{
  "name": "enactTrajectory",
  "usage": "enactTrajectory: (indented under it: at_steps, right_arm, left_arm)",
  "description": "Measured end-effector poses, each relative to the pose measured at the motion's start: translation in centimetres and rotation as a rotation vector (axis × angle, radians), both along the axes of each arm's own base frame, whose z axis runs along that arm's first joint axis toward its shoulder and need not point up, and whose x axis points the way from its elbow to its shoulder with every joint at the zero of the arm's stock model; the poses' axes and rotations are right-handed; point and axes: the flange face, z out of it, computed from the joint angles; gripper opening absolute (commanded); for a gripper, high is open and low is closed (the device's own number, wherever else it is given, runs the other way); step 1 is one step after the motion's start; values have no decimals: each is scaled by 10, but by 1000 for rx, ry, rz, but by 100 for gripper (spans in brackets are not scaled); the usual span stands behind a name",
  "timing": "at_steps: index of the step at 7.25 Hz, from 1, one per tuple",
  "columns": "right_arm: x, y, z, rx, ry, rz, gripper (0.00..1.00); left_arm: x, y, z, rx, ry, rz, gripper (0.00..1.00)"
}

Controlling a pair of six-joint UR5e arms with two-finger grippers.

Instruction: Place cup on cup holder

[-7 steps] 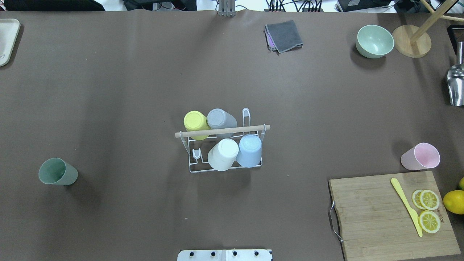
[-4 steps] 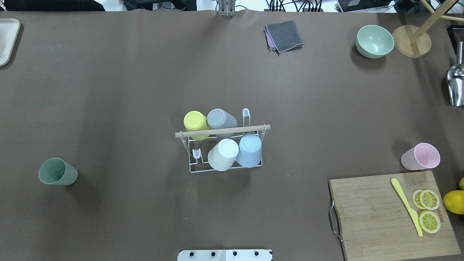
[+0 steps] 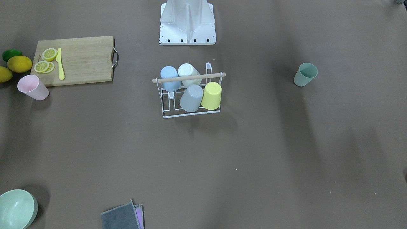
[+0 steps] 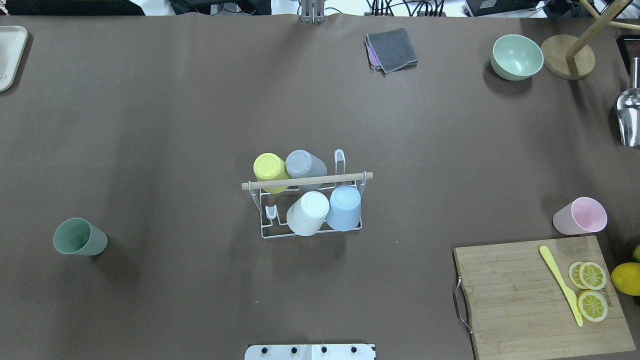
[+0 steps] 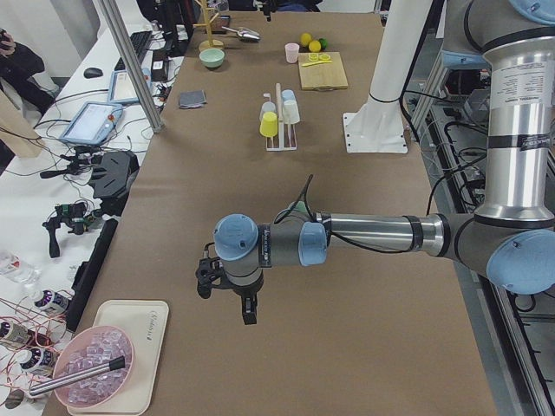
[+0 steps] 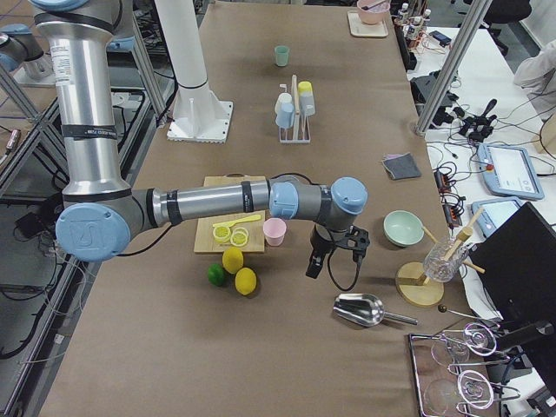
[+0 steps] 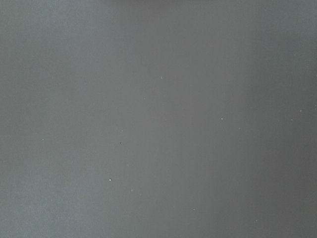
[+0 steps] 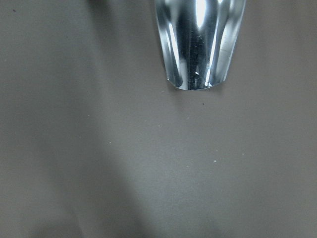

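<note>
Cup holder (image 4: 307, 180) stands mid-counter (image 4: 200, 100) with four cups upended on it. In the overhead view two prongs are free, at its 1 and 8 o'clock corners. A green cup (image 4: 80, 237) sits upright at its 9 o'clock and a pink cup (image 4: 580, 216) at 3 o'clock, neither held. Only the side views show the arms. The left arm's fingers (image 5: 249, 310) and right arm's fingers (image 6: 314, 263) hang over the counter's ends, their spread impossible to tell. The right wrist view catches a steel scoop (image 8: 198, 44). Risk ahead: a cup lowered among crowded neighbours may clip the rod or shove the light holder.
</note>
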Motion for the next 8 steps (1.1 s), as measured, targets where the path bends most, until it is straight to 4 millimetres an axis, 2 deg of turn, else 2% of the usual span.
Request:
enactTrajectory:
  at_steps: [4,5,6,8]
  right_arm:
    - [-77,-51,-49,-40,-25,-118,99]
    - [-94,-62,-55,-45,-62,-154,99]
    - [-106,-69,-50,-46,-108,-198,99]
    - [-131,-73,-26,-102,-162,-268,98]
  left_arm:
    - [1,-2,-5,12,-1,3,98]
    - [1,-2,-6,14,2,3,98]
    - [2,-1,-6,13,5,3,98]
    - [2,-4,-9,22,0,6,98]
